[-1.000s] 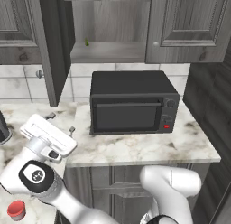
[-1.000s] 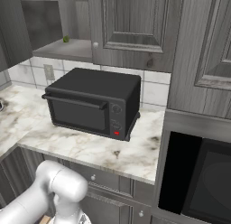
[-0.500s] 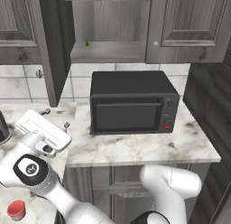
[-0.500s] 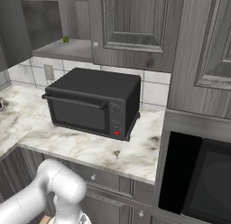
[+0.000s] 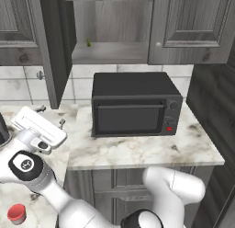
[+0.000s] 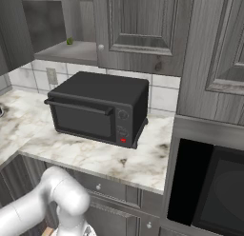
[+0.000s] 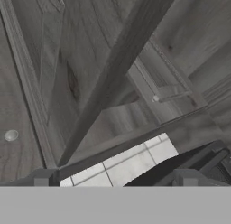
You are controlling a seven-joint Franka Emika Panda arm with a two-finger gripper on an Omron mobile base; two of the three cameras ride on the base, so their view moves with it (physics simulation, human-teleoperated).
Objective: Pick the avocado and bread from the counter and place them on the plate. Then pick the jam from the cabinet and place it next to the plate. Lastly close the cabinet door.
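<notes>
The red jam jar (image 5: 17, 213) stands on the counter (image 5: 137, 151) at the lower left, below my arm's elbow. My gripper (image 5: 50, 115) is above the counter's left part, under the open cabinet (image 5: 110, 25), tilted upward. In the hand view my gripper (image 7: 113, 180) is open with nothing between its fingertips (image 7: 43, 178). It looks up at the cabinet door (image 7: 45, 83), whose edge runs diagonally. The cabinet door (image 5: 50, 48) stands swung out, apart from my gripper.
A black toaster oven (image 5: 133, 110) sits on the counter right of my gripper, under the cabinet shelf (image 6: 71, 52). A tiny green object (image 5: 88, 43) lies on that shelf. Closed cabinet doors (image 5: 193, 25) hang to the right. White tiles (image 7: 131, 162) back the counter.
My hand has risen a little and shifted slightly left toward the open door. The jaws stay wide. The jam jar and the base views have not moved.
</notes>
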